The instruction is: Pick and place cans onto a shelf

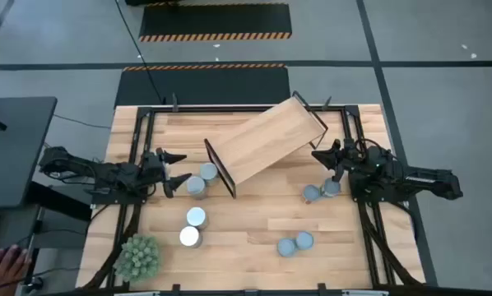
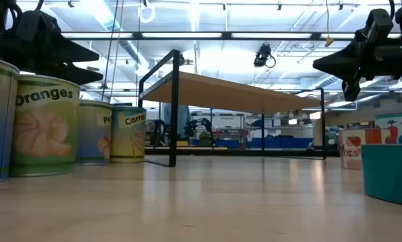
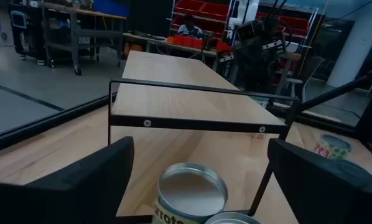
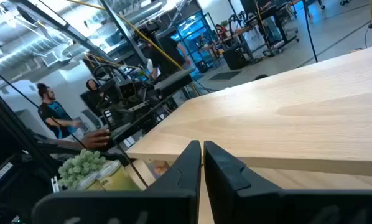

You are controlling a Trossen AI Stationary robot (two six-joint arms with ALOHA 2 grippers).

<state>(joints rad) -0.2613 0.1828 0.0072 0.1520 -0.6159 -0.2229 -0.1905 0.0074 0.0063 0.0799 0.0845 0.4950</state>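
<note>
High view, shelf angled, cans beside

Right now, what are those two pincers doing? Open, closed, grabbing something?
Left pincer: open, empty, beside two cans at the shelf end.
Right pincer: closed, holding nothing, above the cans on its side.

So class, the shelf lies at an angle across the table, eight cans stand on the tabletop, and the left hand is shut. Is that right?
Not quite. The left hand is open: the left wrist view shows its fingers spread wide either side of a can. The rest holds: the shelf lies angled, and the high view shows eight cans on the table.
</note>
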